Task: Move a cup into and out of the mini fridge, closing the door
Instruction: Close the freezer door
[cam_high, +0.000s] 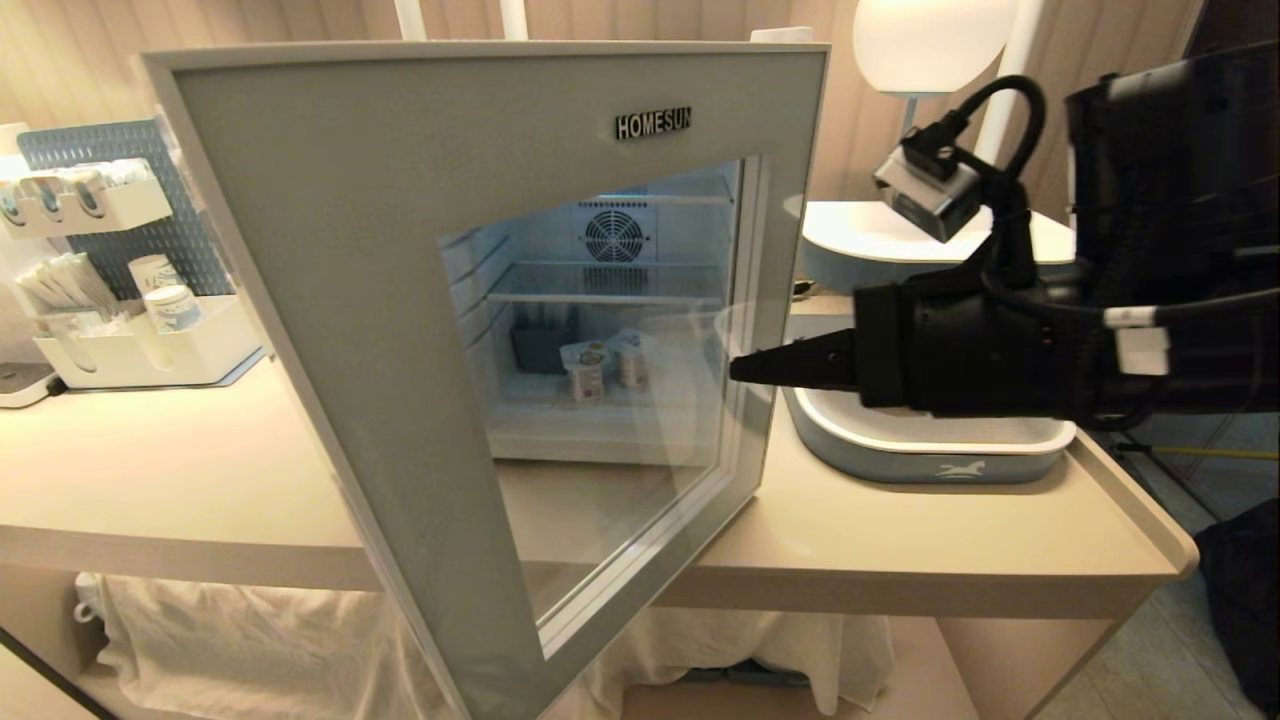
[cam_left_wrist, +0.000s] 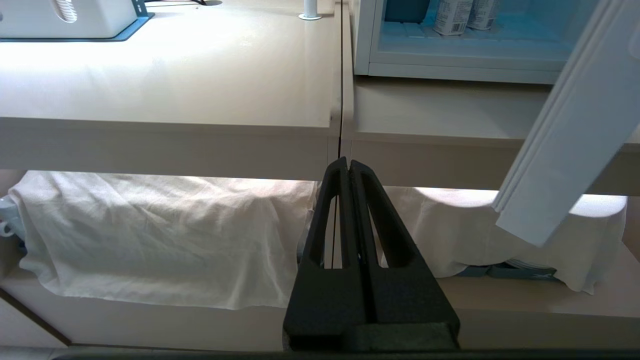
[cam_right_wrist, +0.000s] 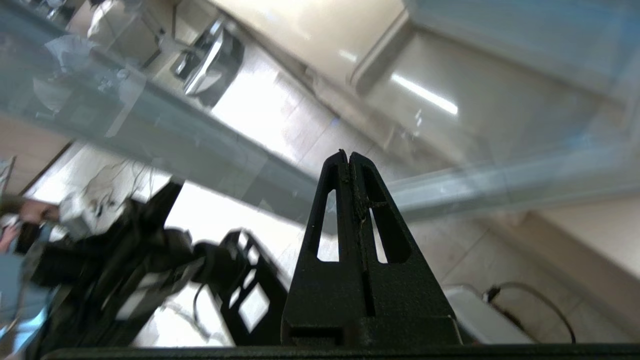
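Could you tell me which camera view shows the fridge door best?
The head view: the door stands open, frame, window and lettering visible. The left wrist view catches only its lower edge; the right wrist view only blurred glass.

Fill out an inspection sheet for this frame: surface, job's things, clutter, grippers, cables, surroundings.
Surface: beige counter, lower shelf draped with white cloth.
Job's things: mini fridge lit inside, door swung wide open; two cups on its floor beside a dark bin.
Clutter: white organizer, blue-and-white tray, lamp.
Grippers: right gripper shut, empty, tip at the door's hinge side; left gripper shut, empty, below counter level.
Cables: black lead to the wrist camera.
Surroundings: panelled wall, tiled floor.
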